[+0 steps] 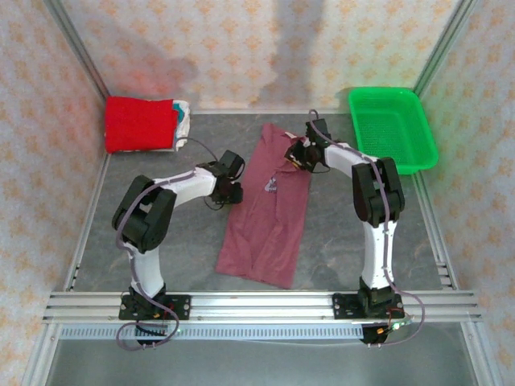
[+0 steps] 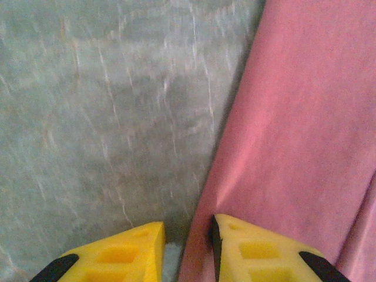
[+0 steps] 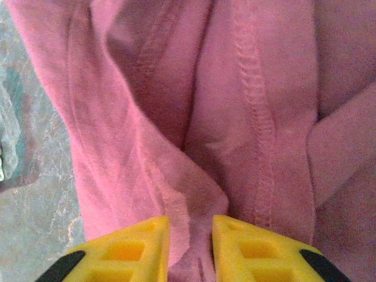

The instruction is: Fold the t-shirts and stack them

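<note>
Item: maroon t-shirt (image 1: 269, 211), flat. Left gripper (image 2: 188, 226) narrowly parted astride its left edge; we cannot tell any hold. Right gripper (image 3: 190, 226) at its far end, apparently pinching a fold.

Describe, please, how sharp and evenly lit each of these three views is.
Top external: soft overall, with a dark shadow on the back wall and a red tint near the red folded shirt. Left wrist: the table looks smeared. Right wrist: stitching on the maroon t-shirt is fairly crisp.

2 white-and-black arms (image 1: 181, 183), purple cables (image 1: 121, 229), yellow claw fingers (image 2: 252, 252), black tips
</note>
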Robot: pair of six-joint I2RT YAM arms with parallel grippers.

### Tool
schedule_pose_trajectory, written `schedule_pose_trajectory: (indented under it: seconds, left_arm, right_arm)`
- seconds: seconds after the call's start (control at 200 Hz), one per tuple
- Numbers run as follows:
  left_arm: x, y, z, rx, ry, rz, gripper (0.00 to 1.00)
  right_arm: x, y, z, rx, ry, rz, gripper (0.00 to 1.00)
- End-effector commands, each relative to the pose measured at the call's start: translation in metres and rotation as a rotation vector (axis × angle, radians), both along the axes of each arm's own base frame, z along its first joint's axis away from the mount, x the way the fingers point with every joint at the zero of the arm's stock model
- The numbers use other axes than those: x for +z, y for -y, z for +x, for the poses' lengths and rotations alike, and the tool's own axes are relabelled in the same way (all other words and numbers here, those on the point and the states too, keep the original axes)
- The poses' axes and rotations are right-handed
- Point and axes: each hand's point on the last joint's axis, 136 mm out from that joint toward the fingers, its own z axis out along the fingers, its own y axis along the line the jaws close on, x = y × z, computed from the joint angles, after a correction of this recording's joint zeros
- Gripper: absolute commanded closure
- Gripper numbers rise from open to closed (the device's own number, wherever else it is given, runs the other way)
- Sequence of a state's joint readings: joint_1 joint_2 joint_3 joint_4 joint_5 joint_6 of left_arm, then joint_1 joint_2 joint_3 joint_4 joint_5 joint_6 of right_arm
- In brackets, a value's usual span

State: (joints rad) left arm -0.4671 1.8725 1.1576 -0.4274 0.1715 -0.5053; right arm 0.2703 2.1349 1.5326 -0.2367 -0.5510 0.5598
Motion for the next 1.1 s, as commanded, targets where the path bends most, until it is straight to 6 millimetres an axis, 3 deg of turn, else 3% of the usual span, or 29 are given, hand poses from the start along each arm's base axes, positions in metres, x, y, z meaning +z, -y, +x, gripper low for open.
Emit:
schedule_pose_trajectory:
  seconds: [0.0, 0.12, 0.27, 0.35, 0.405, 0.781, 0.901, 0.991, 1.096]
  left_arm:
    - [-0.024, 0.000, -0.054, 0.023, -0.138, 0.029, 0.73]
    - [-0.022, 0.003, -0.075, 0.055, -0.153, 0.023, 0.73]
    - [-0.017, 0.010, -0.083, 0.059, -0.139, 0.014, 0.73]
    - [-0.014, 0.007, -0.084, 0.062, -0.132, 0.027, 0.73]
    - [-0.011, 0.005, -0.084, 0.059, -0.125, 0.035, 0.73]
    - [-0.021, -0.004, -0.091, 0.057, -0.142, 0.076, 0.74]
    - [-0.026, -0.006, -0.093, 0.061, -0.153, 0.084, 0.74]
    - [-0.029, -0.007, -0.093, 0.063, -0.154, 0.090, 0.74]
    - [-0.032, -0.007, -0.093, 0.065, -0.158, 0.095, 0.74]
  right_arm:
    - [0.006, -0.001, 0.009, 0.010, 0.022, -0.020, 0.86]
    - [0.009, 0.007, 0.011, 0.000, 0.028, -0.049, 1.00]
    - [0.014, 0.009, 0.013, -0.006, 0.036, -0.050, 1.00]
    - [0.017, 0.016, 0.015, -0.027, 0.051, -0.084, 0.70]
    - [0.017, 0.020, 0.017, -0.034, 0.057, -0.109, 0.61]
    - [0.001, 0.010, 0.041, 0.030, 0.052, -0.144, 0.57]
    - [-0.008, 0.005, 0.046, 0.041, 0.039, -0.140, 0.64]
    - [-0.007, 0.002, 0.048, 0.051, 0.041, -0.133, 0.81]
    - [0.004, 0.001, 0.047, 0.050, 0.062, -0.129, 0.94]
